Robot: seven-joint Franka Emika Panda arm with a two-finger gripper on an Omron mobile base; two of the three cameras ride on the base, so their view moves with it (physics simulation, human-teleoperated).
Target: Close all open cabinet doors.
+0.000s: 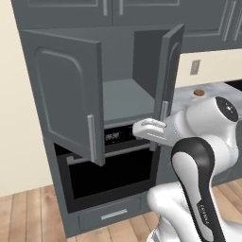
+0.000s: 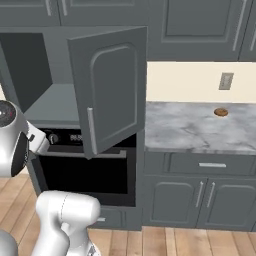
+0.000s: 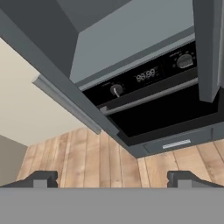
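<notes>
Two cabinet doors above the oven stand open. The left door (image 1: pixel 66 94) swings out toward me, its silver bar handle (image 1: pixel 91 137) near its lower free edge. The right door (image 1: pixel 168 71) is seen almost edge-on in the left base view and face-on in the right base view (image 2: pixel 110 85). My gripper (image 1: pixel 142 130) hovers between the two doors, in front of the oven's control panel, below the cabinet's bare shelf. In the hand view the left door (image 3: pixel 43 65) runs diagonally overhead and the right door (image 3: pixel 208 43) hangs at the upper right. My gripper (image 3: pixel 112 179) is open, with nothing between the fingertips (image 3: pixel 41 179).
A black glass oven (image 1: pixel 113 175) with a bar handle sits under the open cabinet, a low drawer (image 1: pixel 113 215) beneath it. To the right a marble counter (image 2: pixel 200 125) carries a small brown round item (image 2: pixel 220 112). Closed upper cabinets (image 2: pixel 200 25) and wooden floor (image 3: pixel 87 157) surround them.
</notes>
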